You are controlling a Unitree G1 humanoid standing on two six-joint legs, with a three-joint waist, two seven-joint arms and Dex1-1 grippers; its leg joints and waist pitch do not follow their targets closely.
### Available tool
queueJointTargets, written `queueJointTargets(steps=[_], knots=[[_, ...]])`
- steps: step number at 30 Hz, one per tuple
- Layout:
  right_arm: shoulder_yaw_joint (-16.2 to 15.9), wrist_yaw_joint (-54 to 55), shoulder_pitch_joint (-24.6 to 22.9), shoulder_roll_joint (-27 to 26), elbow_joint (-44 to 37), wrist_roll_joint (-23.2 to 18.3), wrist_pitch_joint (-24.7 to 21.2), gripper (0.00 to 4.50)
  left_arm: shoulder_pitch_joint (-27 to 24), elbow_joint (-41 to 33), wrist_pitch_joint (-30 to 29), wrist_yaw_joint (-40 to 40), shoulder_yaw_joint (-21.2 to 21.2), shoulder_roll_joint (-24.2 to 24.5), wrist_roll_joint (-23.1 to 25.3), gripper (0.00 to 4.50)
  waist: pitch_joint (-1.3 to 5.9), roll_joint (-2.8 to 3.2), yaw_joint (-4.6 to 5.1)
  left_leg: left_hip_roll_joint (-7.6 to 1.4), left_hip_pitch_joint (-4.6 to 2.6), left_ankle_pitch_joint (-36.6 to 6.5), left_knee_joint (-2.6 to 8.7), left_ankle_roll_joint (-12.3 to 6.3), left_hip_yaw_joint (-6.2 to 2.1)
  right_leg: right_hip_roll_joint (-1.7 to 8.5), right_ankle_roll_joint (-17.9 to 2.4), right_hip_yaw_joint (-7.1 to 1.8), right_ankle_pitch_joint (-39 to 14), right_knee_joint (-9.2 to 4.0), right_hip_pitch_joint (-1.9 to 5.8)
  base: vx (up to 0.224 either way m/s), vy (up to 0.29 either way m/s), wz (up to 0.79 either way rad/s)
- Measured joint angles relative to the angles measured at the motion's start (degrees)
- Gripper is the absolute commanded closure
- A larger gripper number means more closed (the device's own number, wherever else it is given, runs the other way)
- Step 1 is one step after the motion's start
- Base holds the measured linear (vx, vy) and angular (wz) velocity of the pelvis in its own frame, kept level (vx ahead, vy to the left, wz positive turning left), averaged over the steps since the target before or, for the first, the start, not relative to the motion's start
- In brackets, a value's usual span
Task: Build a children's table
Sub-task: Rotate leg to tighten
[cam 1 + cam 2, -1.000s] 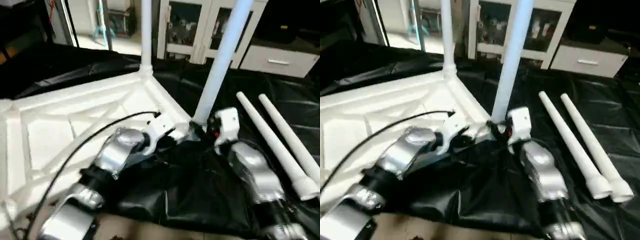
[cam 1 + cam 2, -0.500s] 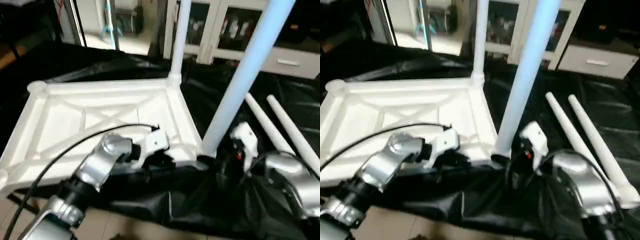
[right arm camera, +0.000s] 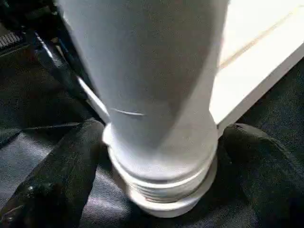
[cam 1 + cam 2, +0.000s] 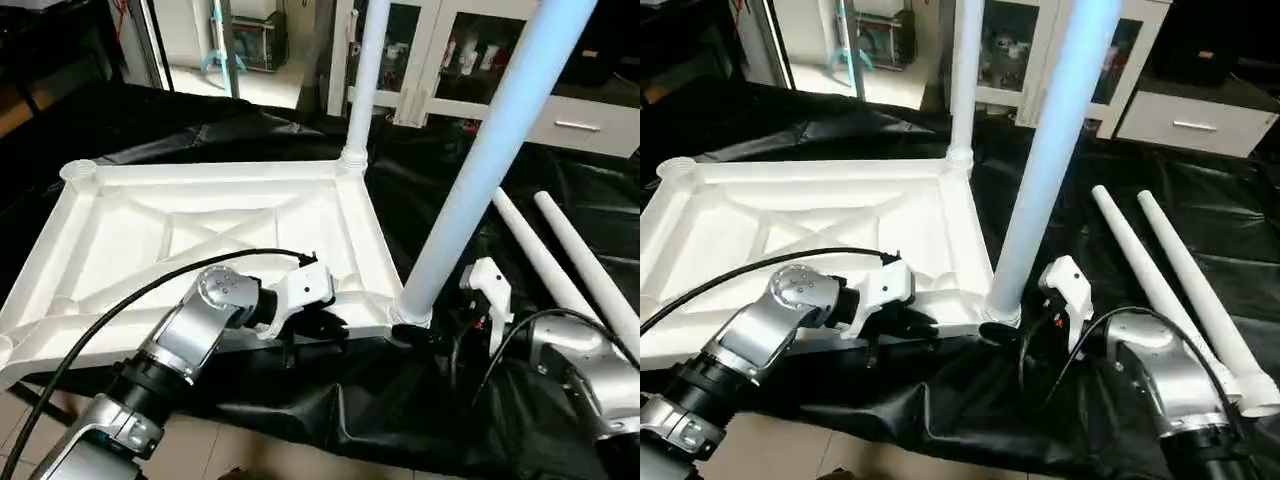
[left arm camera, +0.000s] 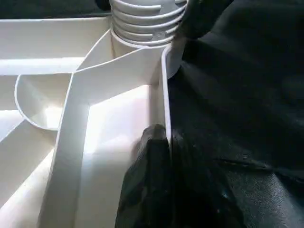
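The children's table top (image 4: 210, 225) lies upside down on a black sheet, ribbed X-braced underside up. One white leg (image 4: 362, 80) stands in the far right corner socket. Another leg (image 4: 490, 160) stands in the near right socket (image 4: 412, 312). Two loose legs (image 4: 545, 265) (image 4: 590, 270) lie side by side on the sheet to the right. My left gripper (image 4: 325, 325) (image 5: 164, 142) is shut on the top's near rim, close to that socket. My right gripper (image 3: 164, 137) (image 4: 432, 335) is open, its black fingers (image 3: 71, 166) on either side of the near leg's threaded base.
The black sheet (image 4: 330, 420) drapes over the near edge, with tiled floor (image 4: 250, 460) below. A white glass-door cabinet (image 4: 440, 60) and a drawer unit (image 4: 585, 125) stand behind. A black cable (image 4: 150, 295) arcs over my left forearm.
My right gripper's fingers have spread apart from the near leg's base. The camera has shifted and now takes in more of the table top. The left gripper keeps its hold.
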State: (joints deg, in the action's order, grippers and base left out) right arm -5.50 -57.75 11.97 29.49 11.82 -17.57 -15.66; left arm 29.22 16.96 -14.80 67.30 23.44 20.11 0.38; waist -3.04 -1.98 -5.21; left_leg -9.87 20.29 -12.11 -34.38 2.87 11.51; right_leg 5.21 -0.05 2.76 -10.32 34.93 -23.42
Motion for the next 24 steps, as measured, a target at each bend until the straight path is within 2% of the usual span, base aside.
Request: queueJointTargets(steps=[4, 16, 24], knots=[[0.0, 0.0, 1.4, -1.2, 0.8, 0.0, 0.3, 0.59, 0.0, 0.0, 0.0, 0.1, 0.0, 0.1, -0.1, 4.50, 0.00, 0.00, 0.00, 0.00, -0.01, 0.0, -0.02, 0.00, -0.01, 0.00, 0.0, 0.01, 0.0, 0.02, 0.00, 0.000, 0.000, 0.00], [-0.1, -2.8, 1.4, -1.5, 2.6, -0.1, 3.2, 1.59, -0.1, -0.5, 0.0, 0.3, 0.0, 0.3, -0.1, 4.50, -0.02, -0.03, -0.02, -0.01, 0.01, 0.0, -0.06, -0.01, -0.01, 0.00, 0.0, 0.02, 0.0, 0.04, 0.00, 0.000, 0.000, 0.00], [-0.1, -3.3, 1.4, -1.9, 3.7, -0.1, 4.7, 1.68, -0.2, -0.5, -0.1, 0.5, 0.1, 0.5, -0.2, 4.50, -0.01, -0.06, -0.01, -0.01, 0.00, 0.0, -0.07, -0.01, -0.01, 0.00, 0.0, 0.03, 0.0, 0.06, 0.00, 0.000, 0.000, 0.00]])
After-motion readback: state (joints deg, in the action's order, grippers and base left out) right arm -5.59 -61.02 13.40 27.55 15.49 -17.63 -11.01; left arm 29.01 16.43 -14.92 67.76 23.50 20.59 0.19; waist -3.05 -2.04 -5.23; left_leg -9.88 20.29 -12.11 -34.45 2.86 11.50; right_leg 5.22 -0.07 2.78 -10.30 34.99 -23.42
